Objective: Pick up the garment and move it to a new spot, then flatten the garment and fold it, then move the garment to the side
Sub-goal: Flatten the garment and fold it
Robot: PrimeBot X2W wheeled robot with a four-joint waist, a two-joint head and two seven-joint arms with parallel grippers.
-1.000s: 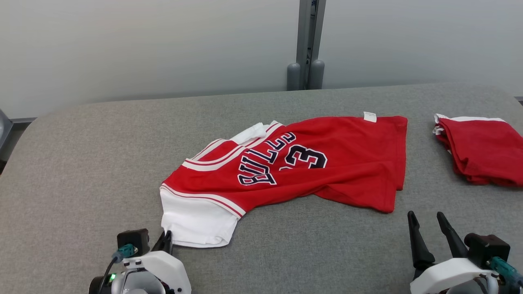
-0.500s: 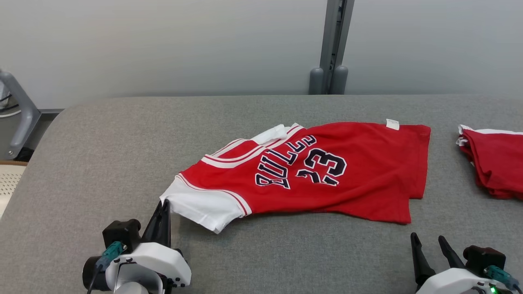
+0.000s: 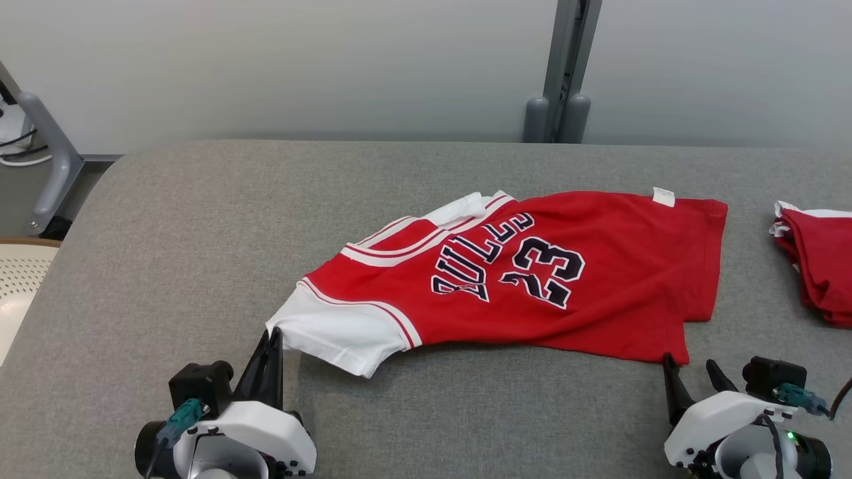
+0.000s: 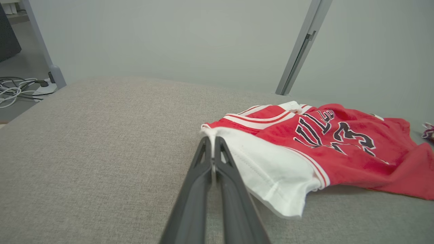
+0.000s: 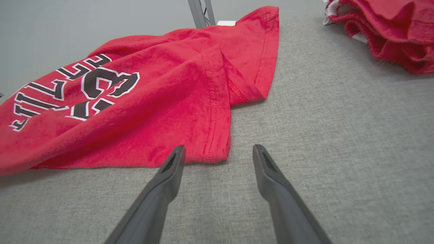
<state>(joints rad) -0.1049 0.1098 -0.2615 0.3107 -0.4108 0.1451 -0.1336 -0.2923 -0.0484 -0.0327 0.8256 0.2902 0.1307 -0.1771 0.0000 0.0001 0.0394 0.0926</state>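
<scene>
The garment [image 3: 532,273] is a red jersey with white sleeves and dark lettering and the number 23, spread over the grey table top [image 3: 200,233]. My left gripper [image 3: 271,336] is shut on the corner of its white sleeve [image 3: 339,329]; the left wrist view shows the gripper [image 4: 213,139] pinching that sleeve [image 4: 268,169], which is lifted slightly. My right gripper [image 3: 689,364] stands open just before the jersey's near hem corner. In the right wrist view the gripper [image 5: 218,150] has its fingers on either side of that hem corner [image 5: 217,154], not touching it.
A folded red garment [image 3: 819,266] lies at the table's right edge, also seen as a red pile [image 5: 383,30] at upper right. A grey post [image 3: 566,66] rises behind the table. A metal frame [image 3: 46,153] and a pale seat [image 3: 16,286] stand left.
The camera has turned, shifting the whole picture right. The left gripper has drawn the white sleeve out and up from the table. The right gripper has come closer to the hem corner.
</scene>
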